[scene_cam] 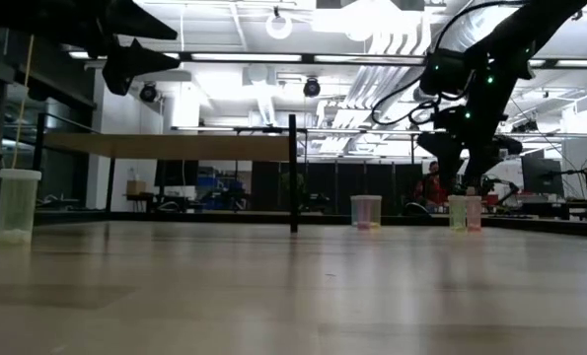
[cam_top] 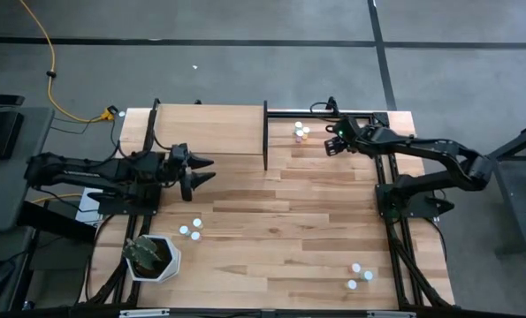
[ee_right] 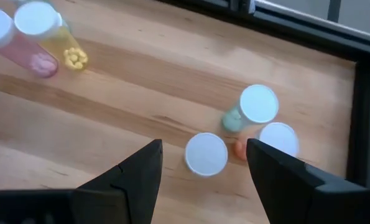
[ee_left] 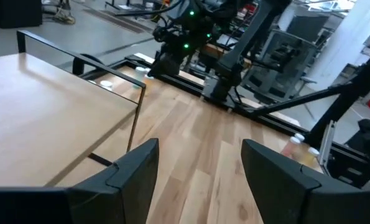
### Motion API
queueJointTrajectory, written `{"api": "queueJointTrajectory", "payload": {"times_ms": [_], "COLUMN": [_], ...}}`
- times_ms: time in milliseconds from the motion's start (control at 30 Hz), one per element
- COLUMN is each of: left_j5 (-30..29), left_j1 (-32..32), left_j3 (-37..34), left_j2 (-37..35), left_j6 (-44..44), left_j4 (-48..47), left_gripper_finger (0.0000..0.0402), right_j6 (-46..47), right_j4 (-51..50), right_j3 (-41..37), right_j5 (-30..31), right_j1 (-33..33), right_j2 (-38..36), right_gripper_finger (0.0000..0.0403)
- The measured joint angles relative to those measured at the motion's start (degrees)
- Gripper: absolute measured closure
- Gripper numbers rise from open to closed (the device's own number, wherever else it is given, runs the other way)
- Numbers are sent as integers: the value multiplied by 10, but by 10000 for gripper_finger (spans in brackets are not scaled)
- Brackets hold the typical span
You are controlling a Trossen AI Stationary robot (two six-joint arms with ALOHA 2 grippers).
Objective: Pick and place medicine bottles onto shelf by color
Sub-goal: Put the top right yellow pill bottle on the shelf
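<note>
My right gripper (cam_top: pixel 329 141) is open and hovers at the table's far right, beside a cluster of small white-capped bottles (cam_top: pixel 301 132). In the right wrist view its fingers (ee_right: pixel 203 144) stand over three bottles: a white-capped one (ee_right: pixel 206 154), a blue-green one (ee_right: pixel 253 109) and an orange one (ee_right: pixel 275 140). A pink bottle (ee_right: pixel 13 46) and a yellow bottle (ee_right: pixel 54 37) lie farther off. My left gripper (cam_top: pixel 211 170) is open and empty, raised beside the light-wood shelf (cam_top: pixel 209 131), near its front edge. The shelf also shows in the left wrist view (ee_left: pixel 48 106).
Three more bottles (cam_top: pixel 190 230) stand at the near left, next to a white pot with a plant (cam_top: pixel 152 256). Three bottles (cam_top: pixel 360 276) stand at the near right. The shelf's black post (cam_top: pixel 265 137) stands between the shelf and the far bottles.
</note>
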Motion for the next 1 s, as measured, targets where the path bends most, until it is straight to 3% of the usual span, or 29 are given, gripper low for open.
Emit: {"api": "queueJointTrajectory", "payload": {"times_ms": [167, 1000], "left_j5": [-28, -31], "left_j1": [-13, -16], "left_j3": [0, -1], "left_j2": [0, 0], "left_j6": [11, 11], "left_j4": [0, 0], "left_gripper_finger": [181, 181], "right_j6": [5, 20], "right_j4": [7, 31], "right_j3": [0, 0], "right_j5": [0, 19], "right_j1": [0, 0], "right_j2": [24, 75], "right_gripper_finger": [178, 184]}}
